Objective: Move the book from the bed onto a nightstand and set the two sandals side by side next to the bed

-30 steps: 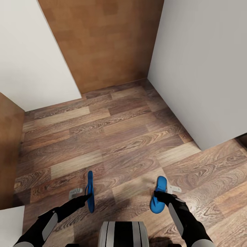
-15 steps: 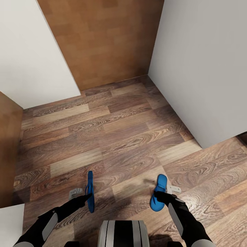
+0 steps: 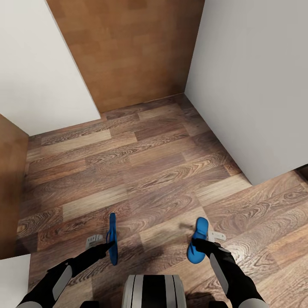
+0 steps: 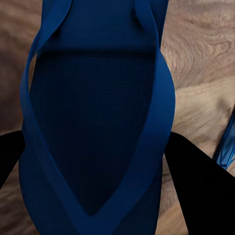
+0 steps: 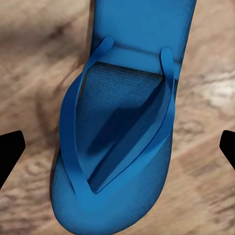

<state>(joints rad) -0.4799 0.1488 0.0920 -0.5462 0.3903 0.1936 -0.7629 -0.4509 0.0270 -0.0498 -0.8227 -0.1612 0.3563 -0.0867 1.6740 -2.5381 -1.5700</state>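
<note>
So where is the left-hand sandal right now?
In the head view the left sandal is held edge-on in the left gripper above the wood-plank floor, low left of centre, apart from the right sandal on the floor under the right gripper.

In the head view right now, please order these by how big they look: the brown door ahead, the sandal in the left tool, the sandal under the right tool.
1. Brown door, largest, though farthest.
2. Right sandal, showing its flat sole.
3. Left sandal, seen edge-on; probably equal really.
</note>
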